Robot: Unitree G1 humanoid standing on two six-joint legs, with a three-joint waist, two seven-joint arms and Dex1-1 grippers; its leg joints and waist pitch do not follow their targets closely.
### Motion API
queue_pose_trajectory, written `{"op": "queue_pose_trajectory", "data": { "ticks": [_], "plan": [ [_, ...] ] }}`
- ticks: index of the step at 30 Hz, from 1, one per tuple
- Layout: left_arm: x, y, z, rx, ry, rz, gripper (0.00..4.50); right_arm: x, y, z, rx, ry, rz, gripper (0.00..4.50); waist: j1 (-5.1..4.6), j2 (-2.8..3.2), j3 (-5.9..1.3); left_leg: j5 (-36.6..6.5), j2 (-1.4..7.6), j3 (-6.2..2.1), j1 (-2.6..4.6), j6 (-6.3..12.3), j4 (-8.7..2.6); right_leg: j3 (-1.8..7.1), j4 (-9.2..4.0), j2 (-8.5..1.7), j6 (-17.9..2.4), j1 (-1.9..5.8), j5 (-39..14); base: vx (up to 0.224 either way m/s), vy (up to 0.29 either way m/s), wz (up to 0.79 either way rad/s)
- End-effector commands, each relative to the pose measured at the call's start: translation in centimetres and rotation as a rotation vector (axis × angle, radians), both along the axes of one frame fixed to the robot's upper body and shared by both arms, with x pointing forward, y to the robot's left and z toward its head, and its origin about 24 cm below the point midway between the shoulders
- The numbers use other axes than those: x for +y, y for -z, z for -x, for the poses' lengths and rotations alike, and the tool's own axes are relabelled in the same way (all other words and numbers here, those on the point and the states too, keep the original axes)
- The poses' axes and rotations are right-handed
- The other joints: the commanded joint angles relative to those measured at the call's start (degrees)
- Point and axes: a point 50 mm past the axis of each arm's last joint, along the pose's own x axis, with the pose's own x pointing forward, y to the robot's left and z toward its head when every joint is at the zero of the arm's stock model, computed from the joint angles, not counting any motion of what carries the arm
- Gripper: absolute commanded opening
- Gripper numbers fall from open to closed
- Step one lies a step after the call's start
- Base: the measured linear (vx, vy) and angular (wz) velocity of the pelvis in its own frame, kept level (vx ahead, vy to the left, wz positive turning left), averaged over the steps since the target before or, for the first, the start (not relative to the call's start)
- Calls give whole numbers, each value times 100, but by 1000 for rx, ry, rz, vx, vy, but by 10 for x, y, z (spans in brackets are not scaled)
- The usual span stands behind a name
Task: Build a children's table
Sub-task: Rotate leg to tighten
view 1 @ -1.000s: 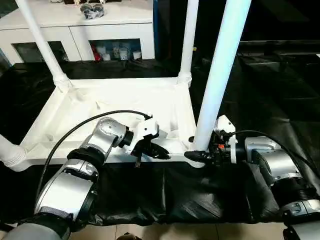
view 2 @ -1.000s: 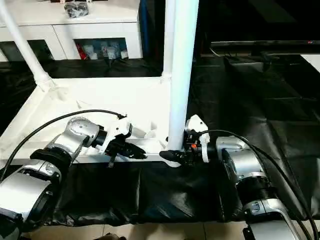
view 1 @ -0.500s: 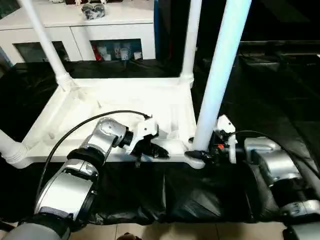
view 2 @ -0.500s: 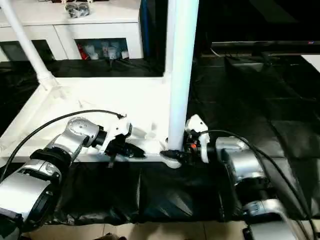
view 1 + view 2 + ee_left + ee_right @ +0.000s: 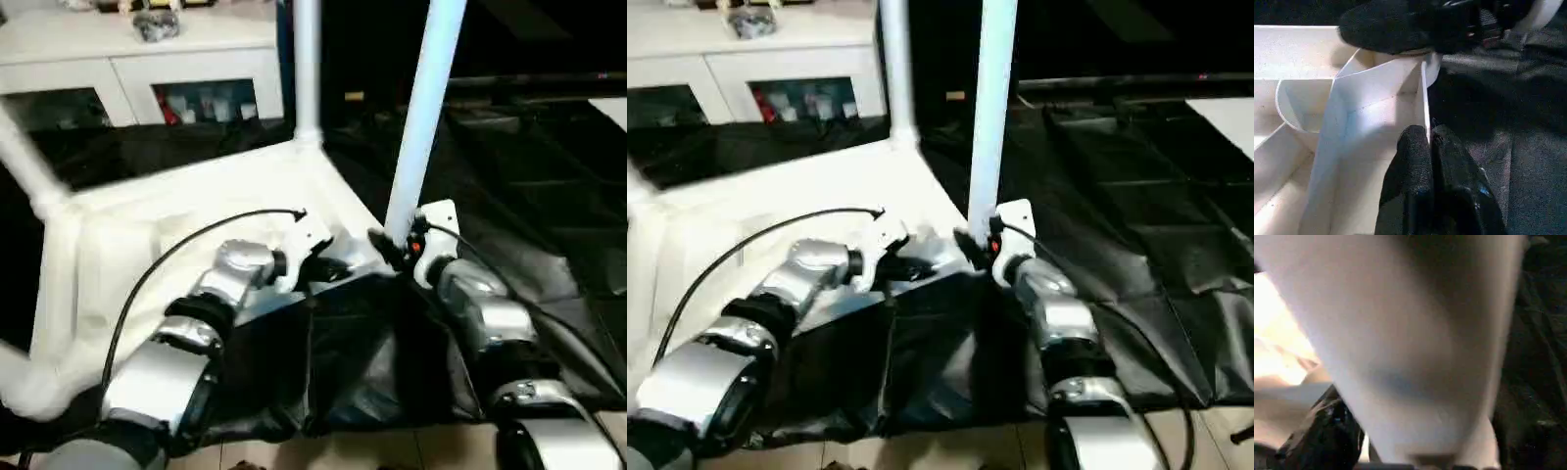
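The white tabletop (image 5: 176,220) lies upside down on the black cloth (image 5: 549,196) with legs standing in its corners, the left gripper (image 5: 1429,147) pinches its thin side wall, and the right gripper (image 5: 390,250) holds the near leg (image 5: 421,117) at its base.

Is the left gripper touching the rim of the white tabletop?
Touching. In the left wrist view the left gripper has its two black fingers closed on the thin side wall of the tabletop, one on each side of it.
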Motion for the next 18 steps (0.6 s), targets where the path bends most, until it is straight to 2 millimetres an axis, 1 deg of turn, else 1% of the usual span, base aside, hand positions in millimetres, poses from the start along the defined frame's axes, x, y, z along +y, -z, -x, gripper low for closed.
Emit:
{"op": "queue_pose_trajectory", "data": {
  "ticks": [1,2,3,4,5,6,7,8,9,10,11,12,13,14,15,16,17,18],
  "plan": [
    [-37,-15,6,-63,162,60,0,39,6,6,45,-145,-53,370,10,-55,-372,-1623,103,-62,75,376,-345,204,-450,-271,-1221,258,-1790,0,0,0],
    [-34,-15,7,-62,173,58,0,37,5,7,41,-163,-52,376,10,-56,-373,-1580,105,-64,57,388,-347,200,-434,-270,-1231,274,-1723,0,0,0],
    [-30,-15,7,-63,193,48,0,33,4,8,34,-193,-52,376,24,-45,-369,-1584,104,-61,52,421,-346,191,-433,-271,-1229,282,-1714,0,0,0],
    [-26,-15,7,-63,209,37,0,29,4,10,30,-232,-35,395,32,-47,-376,-1571,109,-58,53,431,-341,194,-433,-277,-1229,282,-1703,0,0,0],
    [-26,-15,7,-63,209,37,0,29,4,10,30,-232,-35,406,32,-47,-376,-1571,109,-58,53,431,-341,194,-433,-277,-1229,282,-1703,0,0,0],
    [-19,-15,7,-60,240,25,0,21,5,16,15,-332,14,414,60,-52,-381,-1522,110,-57,47,476,-332,192,-424,-271,-1229,295,-1602,0,0,0],
    [-19,-15,7,-60,240,25,0,21,5,16,15,-332,14,419,70,-57,-382,-1498,111,-51,46,498,-325,195,-423,-271,-1239,296,-1544,0,0,0],
    [-18,-16,7,-59,245,23,0,20,5,18,12,-355,27,419,65,-52,-381,-1451,118,-56,26,512,-329,202,-395,-278,-1285,300,-1435,0,0,0],
    [-15,-16,7,-57,263,17,0,17,5,20,13,-395,35,419,67,-51,-387,-1440,118,-57,32,512,-327,196,-392,-276,-1302,301,-1421,0,0,0],
    [-9,-17,8,-49,302,3,0,12,5,27,23,-492,44,419,72,-47,-379,-1485,117,-54,42,513,-324,194,-404,-276,-1318,297,-1468,0,0,0],
    [-5,-17,8,-44,330,-5,0,9,4,32,32,-566,50,419,93,-57,-376,-1544,117,-46,53,550,-318,198,-420,-272,-1307,300,-1515,0,0,0],
    [-5,-17,8,-44,330,-5,0,9,4,32,32,-566,50,419,108,-48,-372,-1556,123,-47,57,563,-320,204,-417,-272,-1304,298,-1515,0,0,0],
    [-3,-18,9,-36,346,-9,0,8,4,35,40,-617,45,419,112,-50,-373,-1545,130,-50,40,581,-326,208,-403,-278,-1328,306,-1488,0,0,0],
    [-1,-18,9,-31,361,-12,0,7,3,38,50,-658,39,419,137,-52,-372,-1555,136,-50,56,569,-325,208,-406,-277,-1339,293,-1511,0,0,0],
    [2,-18,11,-19,397,-22,0,4,1,44,78,-756,24,419,163,-59,-374,-1553,139,-56,56,571,-326,208,-404,-285,-1345,305,-1539,0,0,0],
    [3,-18,11,-19,399,-23,0,4,1,45,80,-761,23,419,175,-60,-370,-1571,143,-53,69,577,-329,211,-413,-282,-1351,297,-1568,0,0,0],
    [4,-18,11,-16,413,-26,0,4,1,47,94,-804,16,419,196,-71,-374,-1570,156,-47,82,550,-327,222,-410,-291,-1370,276,-1560,0,0,0],
    [5,-18,12,-13,425,-28,0,4,0,49,105,-837,11,419,201,-70,-371,-1578,152,-50,85,543,-326,219,-408,-291,-1389,278,-1573,0,0,0]
  ]
}}
